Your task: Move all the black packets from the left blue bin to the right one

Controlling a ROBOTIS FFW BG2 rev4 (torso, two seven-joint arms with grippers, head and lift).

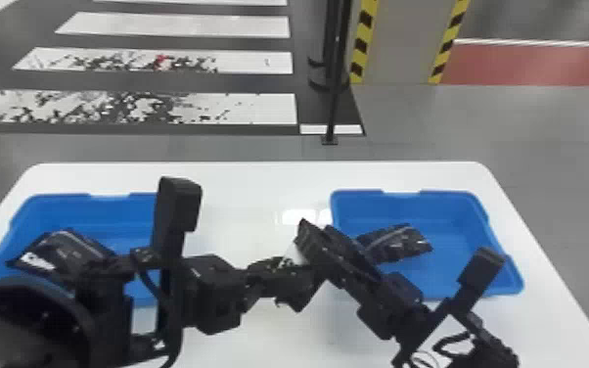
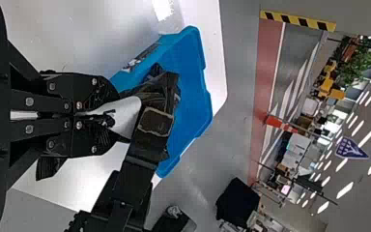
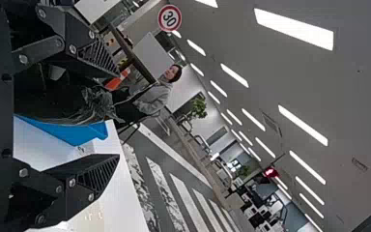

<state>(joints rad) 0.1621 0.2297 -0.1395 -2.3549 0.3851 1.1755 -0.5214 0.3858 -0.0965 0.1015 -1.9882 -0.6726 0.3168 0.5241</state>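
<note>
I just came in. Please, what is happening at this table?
The robot's left hand holds a black packet above the table. Its right hand, with fingers open, is close to this packet, perhaps to take it over. At least one more packet lies in the left blue bin, and another packet in the right bin.

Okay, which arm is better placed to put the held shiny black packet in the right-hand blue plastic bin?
Right, probably: the right arm's open fingers lie either side of the packet, nearer the bin, while the left arm's fingers grip it from farther off.
</note>
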